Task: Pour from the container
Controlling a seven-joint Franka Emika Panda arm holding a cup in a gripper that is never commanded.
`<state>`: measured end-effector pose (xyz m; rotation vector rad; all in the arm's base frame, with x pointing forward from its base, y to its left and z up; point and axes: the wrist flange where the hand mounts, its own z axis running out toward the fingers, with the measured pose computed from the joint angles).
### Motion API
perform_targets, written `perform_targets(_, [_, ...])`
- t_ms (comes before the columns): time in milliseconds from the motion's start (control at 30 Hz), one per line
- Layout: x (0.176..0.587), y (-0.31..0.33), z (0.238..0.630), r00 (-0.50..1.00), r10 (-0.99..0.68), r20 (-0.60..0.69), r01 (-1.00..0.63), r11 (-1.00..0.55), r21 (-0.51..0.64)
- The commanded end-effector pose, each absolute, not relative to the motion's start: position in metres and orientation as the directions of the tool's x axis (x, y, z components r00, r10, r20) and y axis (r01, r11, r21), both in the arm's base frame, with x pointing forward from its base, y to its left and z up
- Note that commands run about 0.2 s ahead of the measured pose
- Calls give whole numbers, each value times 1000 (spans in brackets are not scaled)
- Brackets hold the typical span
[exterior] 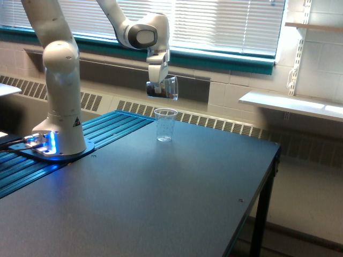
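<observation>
A: Where's the container (166, 88)?

B: Up in the air, clamped in the end effector (156, 89), tipped onto its side with its mouth toward the exterior view's right. There's something dark inside near its base.

A: And below it?

B: A speckled cup (165, 125) stands upright on the dark bench (161, 198), just under the held one and only a small gap from it. The white arm's base (60, 147) sits at the exterior view's left, on the blue ribbed strip, with a window blind behind
</observation>
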<state>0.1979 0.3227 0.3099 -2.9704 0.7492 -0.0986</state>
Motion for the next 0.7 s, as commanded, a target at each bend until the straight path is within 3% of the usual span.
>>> perform_targets(33, [191, 327, 316, 874, -486, 32, -481, -872, -91])
perform_targets(700, [203, 333, 321, 824, -567, 17, -563, -821, -96])
